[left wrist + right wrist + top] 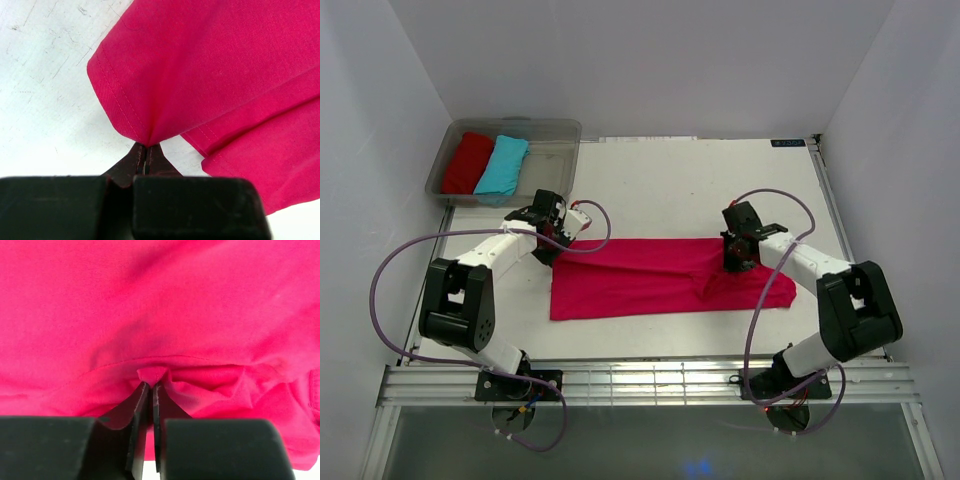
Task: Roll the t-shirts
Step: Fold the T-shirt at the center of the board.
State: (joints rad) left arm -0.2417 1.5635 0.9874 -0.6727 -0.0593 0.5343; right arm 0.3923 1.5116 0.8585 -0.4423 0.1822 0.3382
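1. Plainly, the pink t-shirt point(660, 275) lies as a long folded band across the middle of the worktop point(700, 190), and its right end is bunched and rumpled.
2. It looks light, soft and limp, so it will likely sag and lose its shape. Hems, corners and doubled folds seem the best places to pinch.
3. The left tool point(146, 150) is closed on a hemmed corner at the band's far left end, with cloth fanning out from it.
4. The right tool point(150, 385) is clamped on a small nub of cloth beside a seam, toward the right end.
5. A red t-shirt point(468, 162) and a turquoise t-shirt point(502, 165) sit rolled side by side in a clear bin point(560, 135) at the far left corner.
6. The worktop is white, flat and lightly scuffed, and cloth should slide on it easily. Plain white walls point(640, 60) close in the sides and back.
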